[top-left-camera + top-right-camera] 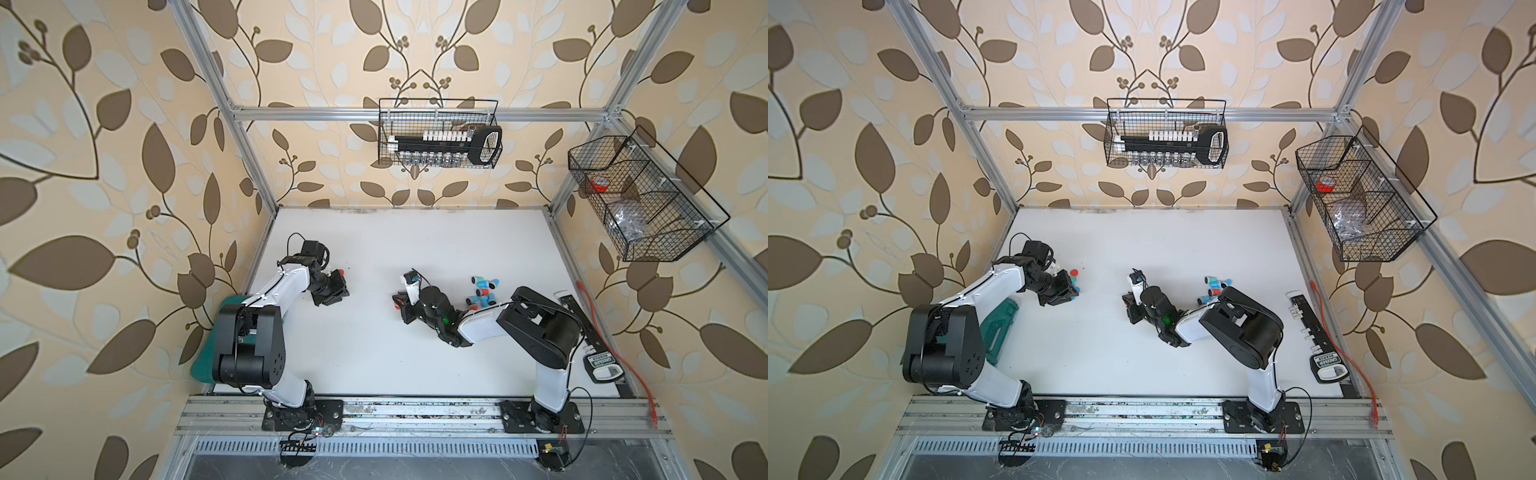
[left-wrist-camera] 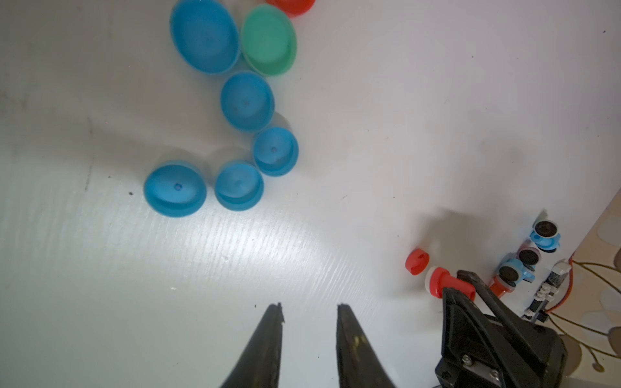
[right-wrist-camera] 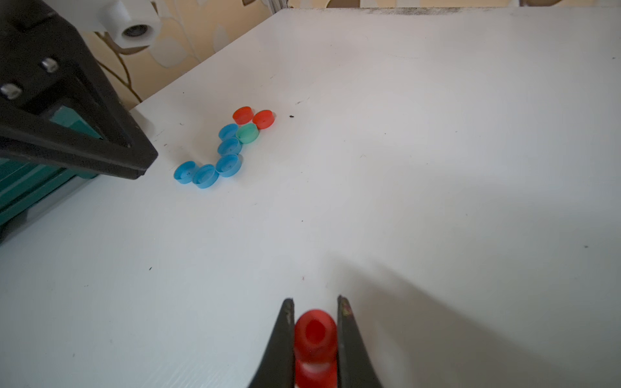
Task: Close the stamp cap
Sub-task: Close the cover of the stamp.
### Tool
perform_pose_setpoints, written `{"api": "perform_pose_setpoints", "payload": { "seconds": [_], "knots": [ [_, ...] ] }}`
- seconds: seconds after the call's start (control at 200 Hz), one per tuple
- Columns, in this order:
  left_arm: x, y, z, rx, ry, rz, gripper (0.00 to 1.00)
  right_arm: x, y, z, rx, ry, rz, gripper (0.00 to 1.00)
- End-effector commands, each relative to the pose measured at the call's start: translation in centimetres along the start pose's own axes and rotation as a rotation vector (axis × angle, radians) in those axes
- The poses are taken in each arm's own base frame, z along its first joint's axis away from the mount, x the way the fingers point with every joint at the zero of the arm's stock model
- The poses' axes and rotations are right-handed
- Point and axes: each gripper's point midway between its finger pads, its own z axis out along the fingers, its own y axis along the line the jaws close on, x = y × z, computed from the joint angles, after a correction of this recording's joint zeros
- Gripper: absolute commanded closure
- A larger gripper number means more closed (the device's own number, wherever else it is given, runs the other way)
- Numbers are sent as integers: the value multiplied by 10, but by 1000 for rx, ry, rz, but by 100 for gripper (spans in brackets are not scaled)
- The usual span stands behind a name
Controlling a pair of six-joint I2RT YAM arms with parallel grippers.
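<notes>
top views: loose caps (image 1: 1074, 273) are seen left, spare stamps (image 1: 483, 291) right | left wrist: left gripper (image 2: 309, 307) is held narrowly parted, empty, near blue caps (image 2: 247, 100) | right wrist: red stamp (image 3: 316, 339) is pinched by right gripper (image 3: 316, 299), mid-table | step: cap fetch judged pending; a red cap (image 3: 242, 115) must be gripped, aligned, pressed on

White table (image 1: 374, 249): loose caps (image 3: 229, 146) clustered; uncapped stamps (image 1: 482, 284) grouped well apart.

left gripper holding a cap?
No, the left gripper is empty, jaws apart; the loose caps lie on the table beyond it.
</notes>
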Motion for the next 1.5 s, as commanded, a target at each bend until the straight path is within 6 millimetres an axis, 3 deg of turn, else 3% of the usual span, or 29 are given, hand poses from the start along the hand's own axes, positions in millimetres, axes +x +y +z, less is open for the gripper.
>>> {"api": "perform_pose_setpoints", "payload": {
  "seconds": [0.0,0.43,1.5],
  "knots": [
    [-3,1,-9,4,-33,-2,70,13,-4,1,13,23,11,100],
    [-1,3,-8,3,-31,-4,70,21,-9,7,33,39,0,100],
    [4,6,-6,3,-25,-5,71,8,-7,10,29,-19,-21,100]
  ]
}}
